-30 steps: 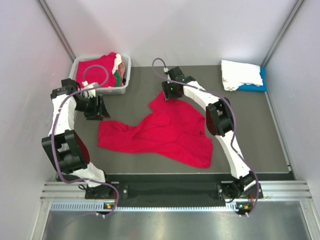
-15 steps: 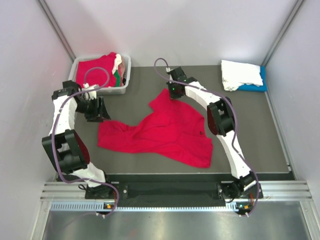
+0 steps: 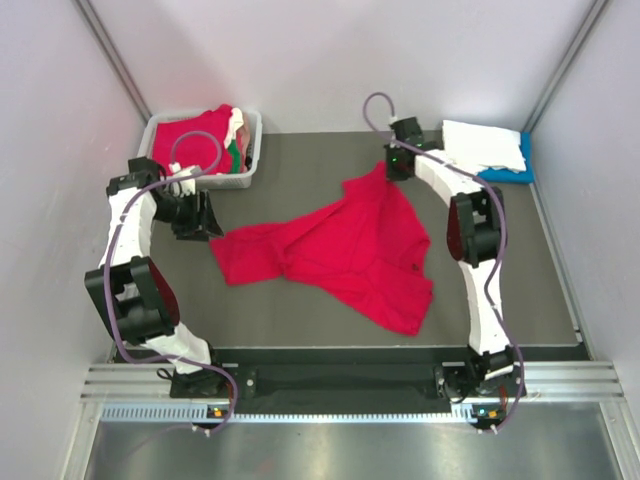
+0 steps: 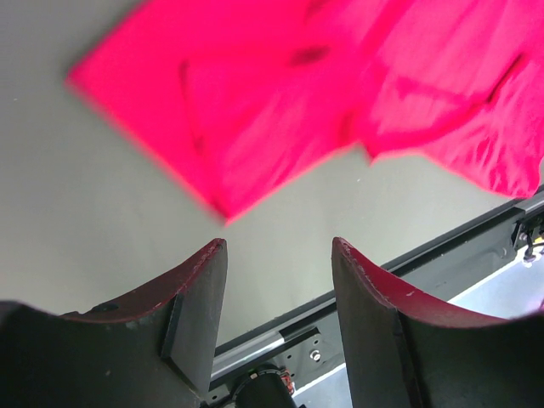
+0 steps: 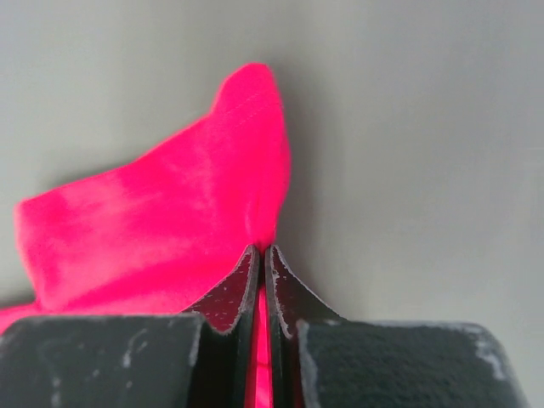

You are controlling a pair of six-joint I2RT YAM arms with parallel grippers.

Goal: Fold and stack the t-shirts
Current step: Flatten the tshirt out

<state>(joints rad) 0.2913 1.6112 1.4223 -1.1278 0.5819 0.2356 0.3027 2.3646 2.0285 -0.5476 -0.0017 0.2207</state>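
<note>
Crumpled red t-shirt (image 3: 350, 250) lies on tabletop (image 3: 300, 320). Right jaws pinched shut on its far corner, right arm (image 3: 470, 225) stretched well forward. Left jaws half open, empty, sleeve just beyond them; left arm (image 3: 122, 225) bent.

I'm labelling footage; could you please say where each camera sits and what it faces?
Top: above and behind, facing down at the table; left arm and right arm show.
Left wrist: on the left arm, facing the shirt; open left pincer shows.
Right wrist: on the right arm, facing the shirt; right pincer shut on it.
All share the shirt.
</note>
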